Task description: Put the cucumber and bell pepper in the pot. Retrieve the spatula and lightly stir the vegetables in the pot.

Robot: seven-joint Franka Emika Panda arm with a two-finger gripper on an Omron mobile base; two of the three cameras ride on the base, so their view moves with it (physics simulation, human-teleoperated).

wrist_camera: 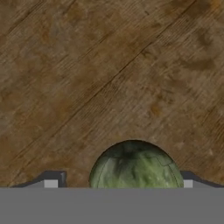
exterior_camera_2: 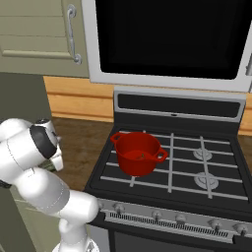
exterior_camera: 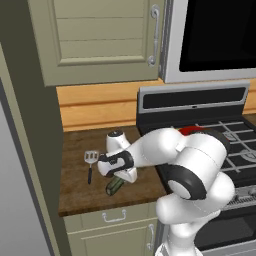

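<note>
Closest to the hand camera is the cucumber (wrist_camera: pixel 135 165), its rounded green bulk rising between the two dark fingertips (wrist_camera: pixel 51 180), which stand apart on either side with wood grain visible in the gaps. The gripper (exterior_camera: pixel 119 176) therefore reads as spread wide around the cucumber, not yet clamped on it.

By size, the stove (exterior_camera_2: pixel 206 162) comes first, then the wooden counter (exterior_camera: pixel 80 190) to its left, then the red pot (exterior_camera_2: pixel 138 153) sitting on a front burner. The cucumber (exterior_camera: pixel 114 185) lies on the counter near its front edge, directly under the hand, and the spatula (exterior_camera: pixel 90 162) rests just beside it to the left, apart from it. The bell pepper cannot be made out.

As a judgement, the cucumber should be firm and fairly light, but round and smooth, so it could roll or squirt out. Pinching it across the middle of its length looks safest.
</note>
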